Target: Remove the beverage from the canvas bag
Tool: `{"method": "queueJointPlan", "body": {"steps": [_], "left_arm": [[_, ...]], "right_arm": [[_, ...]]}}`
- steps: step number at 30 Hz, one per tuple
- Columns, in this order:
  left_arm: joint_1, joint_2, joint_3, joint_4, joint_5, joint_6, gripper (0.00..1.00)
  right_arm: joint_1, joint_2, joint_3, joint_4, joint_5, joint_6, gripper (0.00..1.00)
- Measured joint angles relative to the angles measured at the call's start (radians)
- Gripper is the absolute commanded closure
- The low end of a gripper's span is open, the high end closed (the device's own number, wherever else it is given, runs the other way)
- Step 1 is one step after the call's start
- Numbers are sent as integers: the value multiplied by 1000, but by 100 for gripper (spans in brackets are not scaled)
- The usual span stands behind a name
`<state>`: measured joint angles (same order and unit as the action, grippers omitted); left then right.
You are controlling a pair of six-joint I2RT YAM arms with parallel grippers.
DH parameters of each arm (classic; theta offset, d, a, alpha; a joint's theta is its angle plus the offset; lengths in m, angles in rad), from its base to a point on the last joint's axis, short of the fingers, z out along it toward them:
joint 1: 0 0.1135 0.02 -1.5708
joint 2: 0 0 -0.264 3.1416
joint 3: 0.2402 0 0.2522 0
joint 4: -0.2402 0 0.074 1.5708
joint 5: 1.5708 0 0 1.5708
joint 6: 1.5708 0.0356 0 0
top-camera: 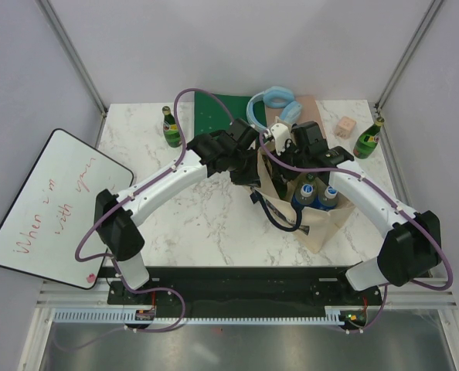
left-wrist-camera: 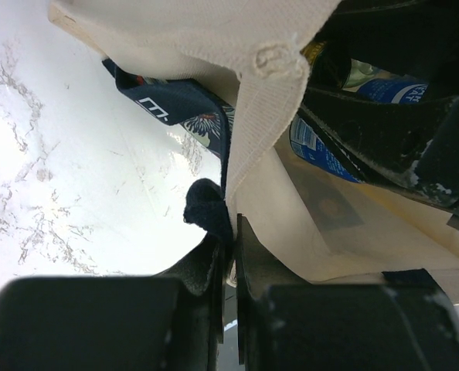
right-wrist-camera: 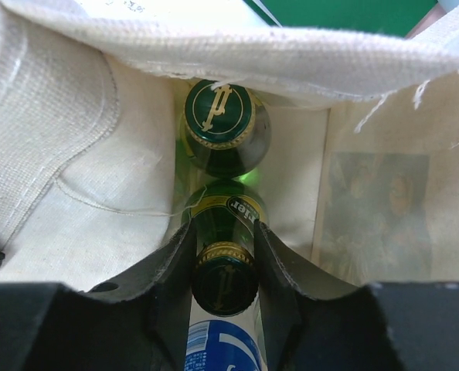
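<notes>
The beige canvas bag (top-camera: 322,226) stands open at mid-table. In the right wrist view my right gripper (right-wrist-camera: 223,226) is down inside it, its jaws closing around the gold-and-green capped neck of a green glass bottle (right-wrist-camera: 224,282). A second green bottle (right-wrist-camera: 218,116) stands just beyond, and a blue-labelled bottle (right-wrist-camera: 218,348) lies under my fingers. My left gripper (left-wrist-camera: 231,232) is shut on the bag's edge, pinching beige cloth (left-wrist-camera: 276,116) and the dark strap (left-wrist-camera: 206,209). From above, blue-capped bottles (top-camera: 307,189) show in the bag's mouth.
Two more green bottles stand on the marble table, one at the back left (top-camera: 170,127) and one at the back right (top-camera: 368,139). A green mat (top-camera: 218,112), a light blue ring (top-camera: 274,100) and a pink cube (top-camera: 345,124) lie behind the bag. A whiteboard (top-camera: 52,205) leans at the left.
</notes>
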<state>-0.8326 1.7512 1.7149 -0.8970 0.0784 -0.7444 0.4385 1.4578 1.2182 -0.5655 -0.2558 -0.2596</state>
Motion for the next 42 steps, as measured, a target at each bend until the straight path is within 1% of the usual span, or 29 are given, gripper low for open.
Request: {"method": "queueJointPlan", "body": {"steps": [3,5,6,8,9,12,18,22,27,32,33,34,36,37,39,40,42], "left_arm": [[0,0,-2,2,0,0,98],[0,-1,-2,2,0,0,98],[0,-1,-2,2,0,0,98],[0,-3,-2,2,0,0,98],[0,-3,-2,2,0,0,98],[0,-4,-2,3,0,0,98],[0,-4,-2,5,0,0,96],[0,-5,-2,9,1,0,92],[-1,-12,-3,15,1,0,91],[-1,-13,-4,17,1,0,84],[-1,-13,-4,18,1,0,80],[-1,-13,-4,19,1,0,73],[-1,-13,-4,21,1,2,66],[-1,-13,-4,25,2,1,60],[-1,-13,-6,34,1,2,55],[-1,-14,-7,37,1,2,50],[-1,-14,-11,40,1,3,46]], "right_arm": [[1,0,-1,5,0,-1,58],[1,0,-3,7,0,-2,61],[1,0,-3,9,0,-4,68],[1,0,-5,13,0,-5,78],[1,0,-6,14,0,-9,87],[1,0,-7,17,-1,-15,100],[2,-10,-7,0,-9,-24,100],[2,-20,7,-43,-8,-26,100],[0,-23,85,-101,-19,-23,100],[-10,-50,175,-127,-41,-23,100],[-15,-58,193,-131,-48,-22,100],[-20,-67,209,-132,-54,-22,100],[-29,-90,232,-137,-63,-21,100],[-33,-104,243,-143,-65,-21,100],[-43,-127,265,-154,-68,-21,100],[-49,-137,281,-159,-71,-20,100],[-64,-151,323,-166,-86,-14,100]]}}
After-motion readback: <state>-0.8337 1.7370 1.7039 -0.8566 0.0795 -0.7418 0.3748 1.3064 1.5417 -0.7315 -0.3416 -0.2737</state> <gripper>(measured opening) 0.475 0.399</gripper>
